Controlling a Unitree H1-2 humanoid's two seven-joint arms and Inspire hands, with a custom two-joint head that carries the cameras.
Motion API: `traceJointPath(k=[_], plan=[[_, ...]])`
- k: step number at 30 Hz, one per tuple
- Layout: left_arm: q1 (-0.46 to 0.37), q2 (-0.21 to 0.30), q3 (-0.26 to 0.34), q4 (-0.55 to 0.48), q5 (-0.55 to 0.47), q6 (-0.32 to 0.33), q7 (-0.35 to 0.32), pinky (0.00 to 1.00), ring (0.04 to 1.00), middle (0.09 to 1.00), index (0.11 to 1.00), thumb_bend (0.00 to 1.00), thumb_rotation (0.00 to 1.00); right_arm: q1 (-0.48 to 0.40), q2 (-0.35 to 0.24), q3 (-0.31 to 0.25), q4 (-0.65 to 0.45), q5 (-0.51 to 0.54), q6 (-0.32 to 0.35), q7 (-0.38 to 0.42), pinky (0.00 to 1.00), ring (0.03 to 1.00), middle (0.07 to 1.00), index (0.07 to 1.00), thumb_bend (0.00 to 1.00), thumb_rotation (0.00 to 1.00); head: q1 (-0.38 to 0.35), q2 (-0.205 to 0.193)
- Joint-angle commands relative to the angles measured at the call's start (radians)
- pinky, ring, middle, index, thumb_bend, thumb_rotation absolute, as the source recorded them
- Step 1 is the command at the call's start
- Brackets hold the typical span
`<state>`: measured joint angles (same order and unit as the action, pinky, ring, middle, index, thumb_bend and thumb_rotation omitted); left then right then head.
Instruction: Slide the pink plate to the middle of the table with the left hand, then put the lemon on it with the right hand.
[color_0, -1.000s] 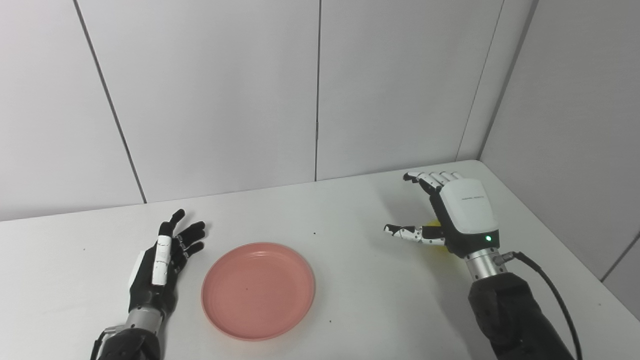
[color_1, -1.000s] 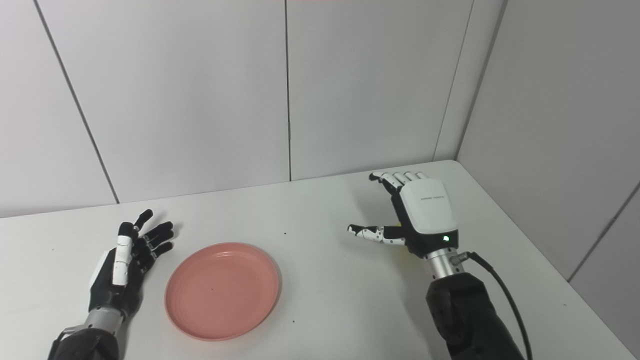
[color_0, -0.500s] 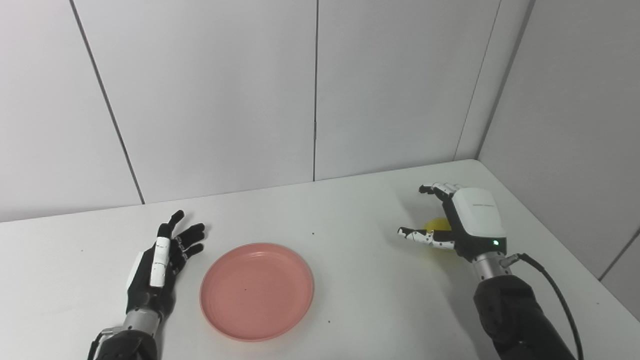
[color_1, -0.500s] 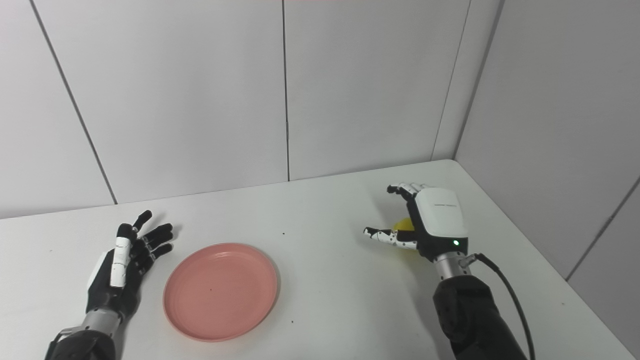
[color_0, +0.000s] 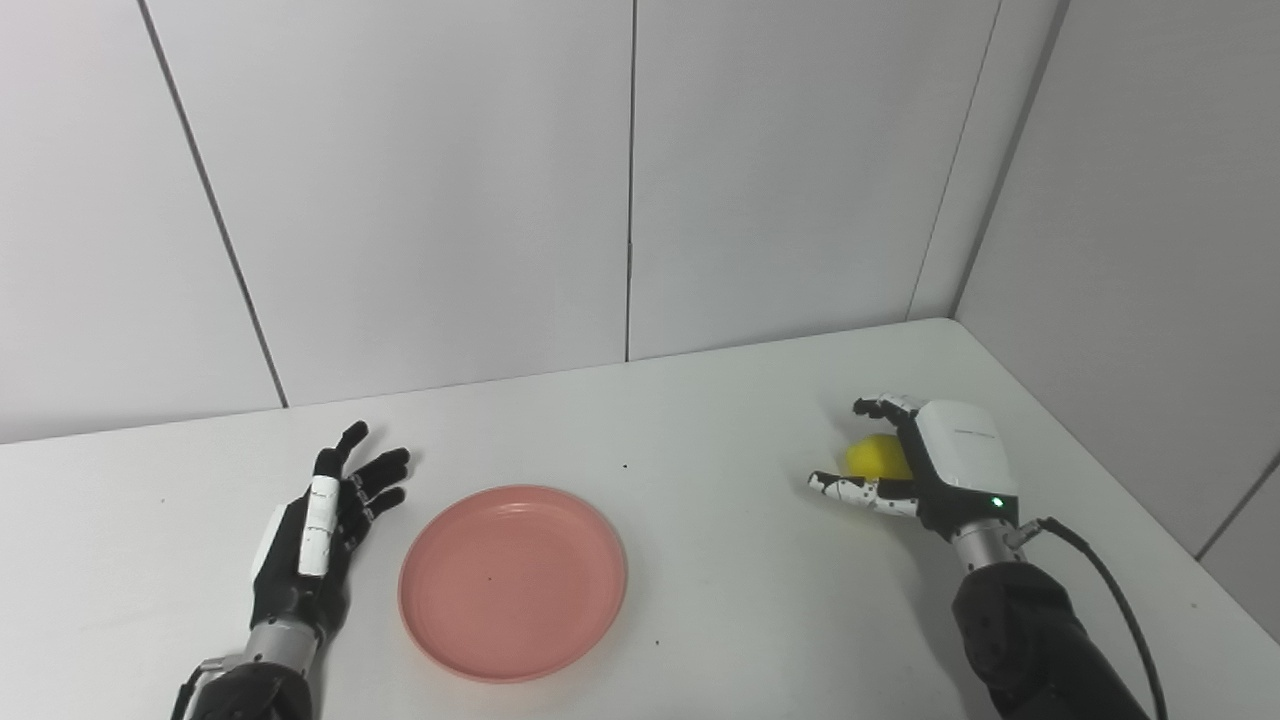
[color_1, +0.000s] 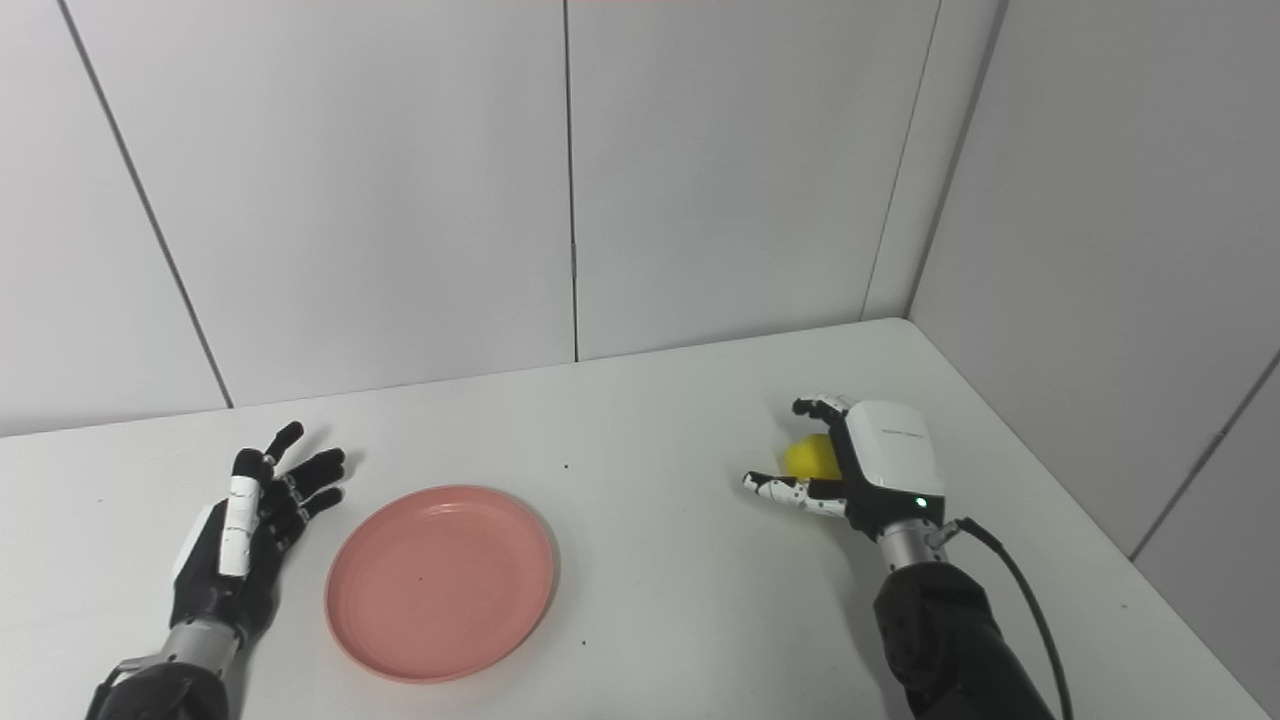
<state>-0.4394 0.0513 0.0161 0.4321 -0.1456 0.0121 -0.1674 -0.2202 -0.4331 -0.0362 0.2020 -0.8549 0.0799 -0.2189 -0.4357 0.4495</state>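
Right hand (color_0: 935, 468) cupped round lemon (color_0: 876, 456), fingers curled over far side, thumb stretched along near side. I can't tell if grip is firm yet; gap may remain, so I call it not closed on fruit. Risk I see: round lemon rolls out between thumb and fingers if I lift early, or gets nudged toward table (color_0: 720, 560) right edge. Left hand (color_0: 320, 525) lies spread, empty, just left of plate (color_0: 513, 582), not touching. Plate sits left of centre, well apart from lemon.
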Motion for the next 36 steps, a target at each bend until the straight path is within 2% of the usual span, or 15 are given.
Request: traceJointPath(k=[1, 23, 25, 26, 29, 30, 33, 34, 36], plan=[[0.045, 0.001, -0.009, 0.037, 0.011, 0.080, 0.005, 0.82, 0.823, 0.771, 0.909, 0.87, 0.93, -0.030, -0.034, 0.000, -0.008, -0.006, 0.024, -0.033, 0.69, 0.700, 0.716, 0.686, 0.88, 0.71, 0.001, 0.000], [0.049, -0.003, -0.009, 0.044, 0.009, 0.072, 0.006, 0.82, 0.825, 0.763, 0.906, 0.89, 0.93, -0.029, -0.049, 0.025, 0.030, 0.009, 0.029, -0.051, 0.68, 0.689, 0.704, 0.685, 0.88, 0.69, 0.005, -0.002], [0.048, -0.001, -0.009, 0.050, 0.009, 0.068, 0.004, 0.81, 0.819, 0.758, 0.906, 0.89, 0.93, -0.027, -0.046, 0.023, 0.034, 0.013, 0.032, -0.055, 0.64, 0.680, 0.705, 0.688, 0.88, 0.68, 0.004, -0.002], [0.049, 0.000, -0.009, 0.051, 0.009, 0.067, 0.003, 0.81, 0.817, 0.758, 0.906, 0.89, 0.93, -0.026, -0.045, 0.022, 0.037, 0.014, 0.032, -0.060, 0.52, 0.595, 0.663, 0.682, 0.86, 0.64, 0.004, -0.001], [0.051, -0.001, -0.010, 0.043, 0.011, 0.074, 0.005, 0.80, 0.815, 0.753, 0.904, 0.89, 0.92, -0.032, -0.036, 0.018, 0.076, 0.021, 0.019, -0.108, 0.38, 0.474, 0.580, 0.641, 0.82, 0.58, 0.004, 0.002], [0.051, -0.001, -0.011, 0.040, 0.012, 0.076, 0.006, 0.80, 0.817, 0.752, 0.906, 0.89, 0.93, -0.034, -0.034, 0.018, 0.088, 0.025, 0.014, -0.123, 0.32, 0.405, 0.510, 0.576, 0.79, 0.54, 0.004, 0.002], [0.052, 0.000, -0.012, 0.037, 0.012, 0.078, 0.005, 0.80, 0.817, 0.749, 0.900, 0.90, 0.93, -0.040, -0.032, 0.024, 0.117, 0.039, 0.019, -0.138, 0.27, 0.337, 0.433, 0.510, 0.74, 0.49, 0.004, 0.004], [0.052, 0.000, -0.012, 0.035, 0.011, 0.080, 0.005, 0.80, 0.814, 0.749, 0.897, 0.90, 0.92, -0.041, -0.033, 0.026, 0.123, 0.042, 0.020, -0.142, 0.23, 0.291, 0.381, 0.465, 0.72, 0.44, 0.004, 0.007], [0.052, -0.002, -0.012, 0.032, 0.010, 0.082, 0.005, 0.79, 0.813, 0.748, 0.896, 0.90, 0.92, -0.043, -0.037, 0.035, 0.139, 0.047, 0.018, -0.147, 0.22, 0.276, 0.365, 0.451, 0.71, 0.42, 0.004, 0.007]])
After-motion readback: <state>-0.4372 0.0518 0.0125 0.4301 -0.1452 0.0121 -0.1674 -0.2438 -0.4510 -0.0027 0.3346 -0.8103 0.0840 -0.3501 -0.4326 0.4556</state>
